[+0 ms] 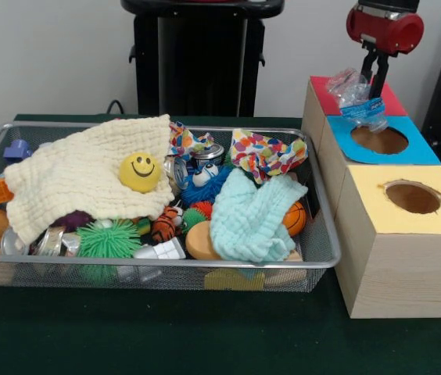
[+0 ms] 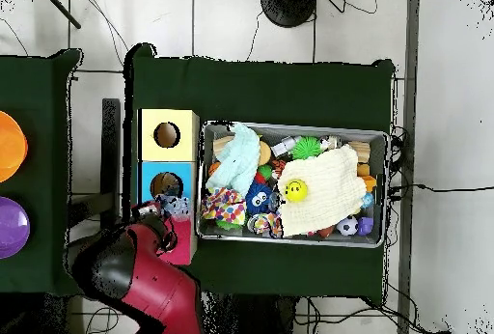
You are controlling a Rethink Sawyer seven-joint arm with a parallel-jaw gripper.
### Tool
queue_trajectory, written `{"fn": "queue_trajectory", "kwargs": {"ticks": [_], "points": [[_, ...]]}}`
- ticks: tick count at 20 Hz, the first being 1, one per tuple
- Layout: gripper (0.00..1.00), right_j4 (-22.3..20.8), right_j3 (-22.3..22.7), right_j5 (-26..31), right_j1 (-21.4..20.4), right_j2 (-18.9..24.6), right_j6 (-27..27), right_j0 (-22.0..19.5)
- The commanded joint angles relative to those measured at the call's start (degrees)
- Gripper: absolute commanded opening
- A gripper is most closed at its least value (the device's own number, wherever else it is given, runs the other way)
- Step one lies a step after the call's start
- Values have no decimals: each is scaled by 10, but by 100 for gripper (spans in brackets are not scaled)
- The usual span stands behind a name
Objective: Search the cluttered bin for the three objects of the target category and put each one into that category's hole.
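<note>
My gripper (image 1: 374, 78) hangs at the right, over the seam between the red and blue box tops. It is shut on a crushed clear plastic bottle (image 1: 359, 98) with a blue label, held just above the boxes. In the overhead view the bottle (image 2: 174, 204) sits at the blue top's edge, beside the gripper (image 2: 157, 210). The round hole (image 1: 379, 140) in the blue top is just in front of the bottle and shows from above too (image 2: 166, 183). The wire mesh bin (image 1: 166, 264) is full of toys and cloths (image 2: 289, 125). A pale clear item (image 1: 163, 250) lies by its front rim; I cannot tell what it is.
A yellow-topped box with a hole (image 1: 413, 197) stands nearest the camera and a red-topped box (image 1: 322, 87) farthest back. In the bin lie a cream cloth (image 1: 72, 180) with a yellow smiley ball (image 1: 140, 171), a light blue cloth (image 1: 252, 215), a green spiky ball (image 1: 109, 240) and a silver can (image 1: 207, 155).
</note>
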Motion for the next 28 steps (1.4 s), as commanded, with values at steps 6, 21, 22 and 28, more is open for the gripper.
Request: {"fn": "queue_trajectory", "kwargs": {"ticks": [6,21,22,28], "points": [[0,23,-3,41,31,47,164,-14],[0,38,-24,10,50,71,167,-29],[0,40,-23,9,48,74,167,-31],[0,55,-16,-6,38,101,158,-46]]}}
